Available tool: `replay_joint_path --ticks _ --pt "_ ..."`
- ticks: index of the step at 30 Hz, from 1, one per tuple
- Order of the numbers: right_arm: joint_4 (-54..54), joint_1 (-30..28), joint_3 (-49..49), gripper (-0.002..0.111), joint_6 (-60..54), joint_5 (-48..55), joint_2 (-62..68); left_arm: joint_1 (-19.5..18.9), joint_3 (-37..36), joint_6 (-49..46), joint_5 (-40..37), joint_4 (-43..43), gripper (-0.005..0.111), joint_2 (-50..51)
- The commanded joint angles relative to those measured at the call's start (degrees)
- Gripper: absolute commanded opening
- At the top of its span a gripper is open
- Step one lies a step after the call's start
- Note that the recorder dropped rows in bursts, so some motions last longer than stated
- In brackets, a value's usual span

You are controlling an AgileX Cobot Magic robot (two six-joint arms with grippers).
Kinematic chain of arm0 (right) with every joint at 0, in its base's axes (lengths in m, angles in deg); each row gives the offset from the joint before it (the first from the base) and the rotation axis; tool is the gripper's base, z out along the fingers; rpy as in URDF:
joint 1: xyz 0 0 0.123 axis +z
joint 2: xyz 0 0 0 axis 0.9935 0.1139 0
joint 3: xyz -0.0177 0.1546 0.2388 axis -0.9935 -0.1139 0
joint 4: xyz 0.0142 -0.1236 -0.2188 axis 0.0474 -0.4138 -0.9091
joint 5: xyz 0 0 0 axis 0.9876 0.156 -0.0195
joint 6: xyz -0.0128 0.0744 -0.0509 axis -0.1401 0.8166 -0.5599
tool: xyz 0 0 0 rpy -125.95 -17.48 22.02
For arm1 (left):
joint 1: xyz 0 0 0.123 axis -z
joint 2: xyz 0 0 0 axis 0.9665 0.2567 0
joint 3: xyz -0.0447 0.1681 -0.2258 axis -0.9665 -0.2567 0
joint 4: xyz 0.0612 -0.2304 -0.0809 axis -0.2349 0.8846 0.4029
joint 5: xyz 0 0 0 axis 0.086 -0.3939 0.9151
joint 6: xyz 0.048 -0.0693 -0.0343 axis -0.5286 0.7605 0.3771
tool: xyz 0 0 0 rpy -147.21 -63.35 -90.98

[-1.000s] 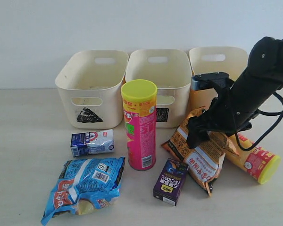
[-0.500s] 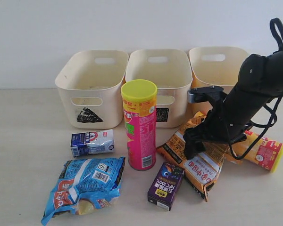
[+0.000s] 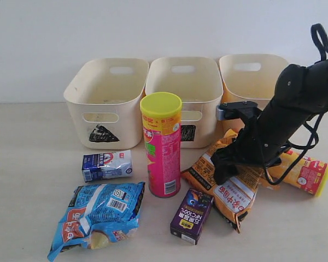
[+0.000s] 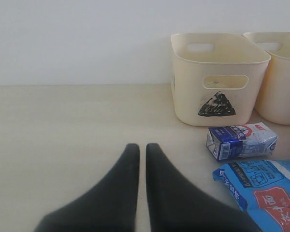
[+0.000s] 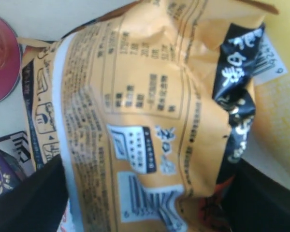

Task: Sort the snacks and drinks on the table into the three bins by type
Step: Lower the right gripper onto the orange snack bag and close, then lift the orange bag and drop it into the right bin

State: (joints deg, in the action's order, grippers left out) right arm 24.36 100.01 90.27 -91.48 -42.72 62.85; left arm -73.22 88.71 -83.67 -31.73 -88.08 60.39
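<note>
Well, nearest the front the blue bag (image 3: pixel 98 215) lies crumpled on the counter (image 3: pixel 27 164), and to its right the purple carton (image 3: pixel 191 215) lies on its back. Off to the left of these, the left jaws are clenched shut over bare counter with nothing between them.

A little further back the blue carton (image 3: pixel 106 165) lies on its side just beyond the blue bag. The pink canister (image 3: pixel 163 144) stands upright in the middle with its yellow lid (image 3: pixel 160 103) on.

Right of it the orange bag (image 3: pixel 229 188) lies slanted, one corner close beside the purple carton. The right arm (image 3: pixel 295 103) reaches down onto this bag. The right jaws are spread wide, one black finger (image 5: pixel 29 198) at each side of the bag; whether they press it I cannot tell.

Beyond the bag, partly behind the arm, the orange canister (image 3: pixel 303 174) lies on its side.

At the back the three bins stand in a row. First is the triangle bin (image 3: pixel 79 109). Next is the square bin (image 3: pixel 199 103), its mark half hidden by the pink canister. Last is a third bin (image 3: pixel 251 76) whose mark the arm hides.
</note>
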Motion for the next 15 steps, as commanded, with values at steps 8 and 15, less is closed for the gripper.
replay_joint_path --ticks 8,15 --pt "-1.78 0.01 -0.19 0.0 -1.51 1.17 -8.73 -0.13 0.21 0.39 0.42 0.38 0.004 -0.22" --pt "-2.39 0.01 -0.19 0.0 -1.51 1.67 -14.78 -0.13 0.21 0.39 0.42 0.38 0.004 -0.22"
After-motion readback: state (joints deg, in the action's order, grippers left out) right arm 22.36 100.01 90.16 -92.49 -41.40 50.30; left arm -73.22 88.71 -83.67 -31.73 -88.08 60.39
